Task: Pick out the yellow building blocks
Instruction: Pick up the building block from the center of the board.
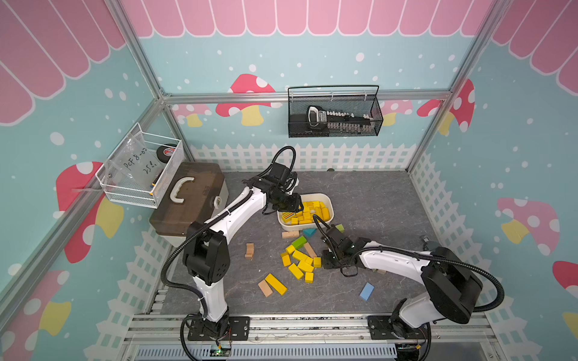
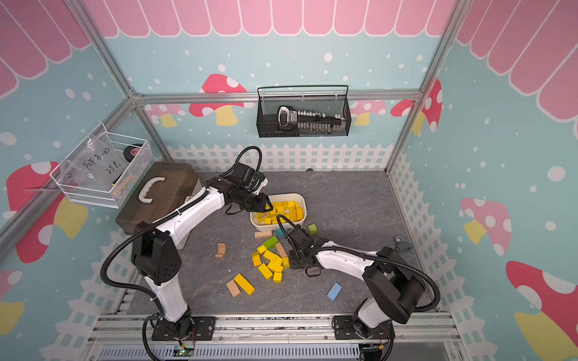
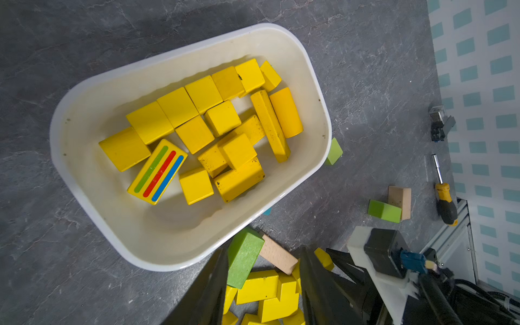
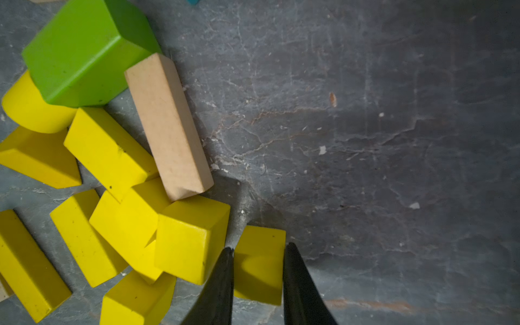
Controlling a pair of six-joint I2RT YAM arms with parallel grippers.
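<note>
Several yellow building blocks (image 1: 309,212) lie in a white bin (image 1: 312,196), one with coloured stripes (image 3: 159,171). More yellow blocks (image 1: 300,262) are scattered on the grey floor in front of the bin, and a longer yellow bar (image 1: 276,283) lies nearer the front. My left gripper (image 1: 299,206) hovers at the bin's left end, open and holding nothing. My right gripper (image 4: 259,249) is down at the right edge of the floor pile. Its fingers are closing around a small yellow block (image 4: 260,239) that sits on the floor.
A green block (image 1: 298,242) and a tan bar (image 1: 309,250) touch the pile. Other tan blocks (image 1: 249,251), a blue block (image 1: 366,291) and a green cube (image 1: 339,228) lie around. A brown toolbox (image 1: 187,197) stands at the left, and a screwdriver (image 3: 446,199) lies by the right fence.
</note>
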